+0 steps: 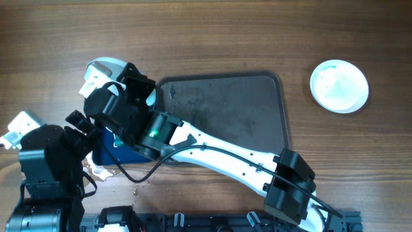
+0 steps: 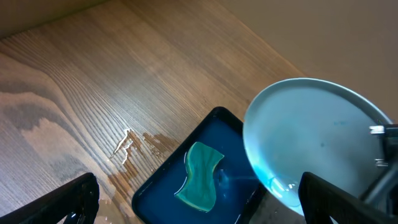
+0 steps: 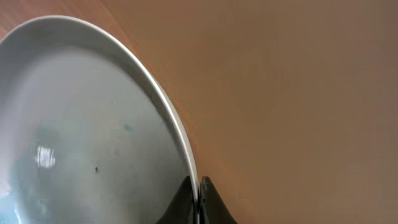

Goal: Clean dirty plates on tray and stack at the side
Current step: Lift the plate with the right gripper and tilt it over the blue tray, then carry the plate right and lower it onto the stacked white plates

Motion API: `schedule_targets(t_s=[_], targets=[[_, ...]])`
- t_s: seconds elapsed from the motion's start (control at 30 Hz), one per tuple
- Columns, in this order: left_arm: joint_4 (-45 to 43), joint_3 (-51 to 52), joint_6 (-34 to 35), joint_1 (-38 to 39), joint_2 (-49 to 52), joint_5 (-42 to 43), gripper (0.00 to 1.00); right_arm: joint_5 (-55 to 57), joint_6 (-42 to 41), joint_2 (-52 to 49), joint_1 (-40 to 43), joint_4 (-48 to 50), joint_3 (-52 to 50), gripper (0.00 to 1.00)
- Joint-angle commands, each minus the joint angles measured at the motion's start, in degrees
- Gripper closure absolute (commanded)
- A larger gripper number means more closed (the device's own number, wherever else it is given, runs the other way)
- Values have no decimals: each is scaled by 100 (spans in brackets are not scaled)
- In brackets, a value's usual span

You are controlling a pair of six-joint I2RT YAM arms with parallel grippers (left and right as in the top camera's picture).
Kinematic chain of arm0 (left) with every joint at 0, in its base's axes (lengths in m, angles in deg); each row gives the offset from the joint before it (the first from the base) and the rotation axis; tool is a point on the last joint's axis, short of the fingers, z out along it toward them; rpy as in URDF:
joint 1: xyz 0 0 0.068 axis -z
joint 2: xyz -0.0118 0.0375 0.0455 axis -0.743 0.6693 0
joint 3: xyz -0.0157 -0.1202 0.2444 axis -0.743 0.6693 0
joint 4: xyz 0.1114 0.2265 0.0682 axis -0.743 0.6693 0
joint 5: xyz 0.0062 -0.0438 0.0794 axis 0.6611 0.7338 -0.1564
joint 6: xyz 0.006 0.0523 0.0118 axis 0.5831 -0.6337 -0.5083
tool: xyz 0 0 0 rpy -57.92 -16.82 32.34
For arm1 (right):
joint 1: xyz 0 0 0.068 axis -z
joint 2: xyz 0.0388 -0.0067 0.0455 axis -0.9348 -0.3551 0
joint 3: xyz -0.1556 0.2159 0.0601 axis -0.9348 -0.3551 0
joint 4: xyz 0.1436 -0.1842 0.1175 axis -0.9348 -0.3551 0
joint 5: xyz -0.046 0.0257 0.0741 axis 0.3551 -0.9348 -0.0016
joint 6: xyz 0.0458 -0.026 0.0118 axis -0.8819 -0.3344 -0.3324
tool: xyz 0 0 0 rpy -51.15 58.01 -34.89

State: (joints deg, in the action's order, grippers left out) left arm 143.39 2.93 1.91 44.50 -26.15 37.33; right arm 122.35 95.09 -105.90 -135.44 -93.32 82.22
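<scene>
My right gripper (image 3: 199, 190) is shut on the rim of a white plate (image 3: 81, 124) and holds it tilted in the air. A faint blue speck and a wet sheen show on the plate's face. In the overhead view this plate (image 1: 106, 66) hangs past the left end of the dark grey tray (image 1: 225, 109), mostly hidden by the right arm. The tray holds no plate. In the left wrist view the same plate (image 2: 311, 137) hangs above the small blue tray's right edge. My left gripper (image 2: 205, 208) is open over that blue tray, with nothing between its fingers. Another white plate (image 1: 339, 86) with a pale blue wash lies on the tabletop at the far right.
A small dark blue tray (image 2: 163, 186) of water holds a teal sponge (image 2: 199, 177). Spilled water (image 2: 130, 146) lies on the wood beside it. The right arm (image 1: 225, 158) crosses the grey tray's front edge diagonally.
</scene>
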Motion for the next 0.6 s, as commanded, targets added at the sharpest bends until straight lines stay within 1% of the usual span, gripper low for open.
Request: schedule_targets(t_s=[0.0,0.07,0.2,0.57], targets=[[7,-79,-26,11,-26,-22,0,251,1381,-74,-87,372,151,95],[44,-79,-26,11,-26,-22,0,247,1694,-74,-151,496,151,95],[70,-79,-26,11,-26,-22,0,229,1834,-74,-332,555,151,95],[72,-79,-26,11,-26,-24,0,232,1836,-74,-356,621,149,95]])
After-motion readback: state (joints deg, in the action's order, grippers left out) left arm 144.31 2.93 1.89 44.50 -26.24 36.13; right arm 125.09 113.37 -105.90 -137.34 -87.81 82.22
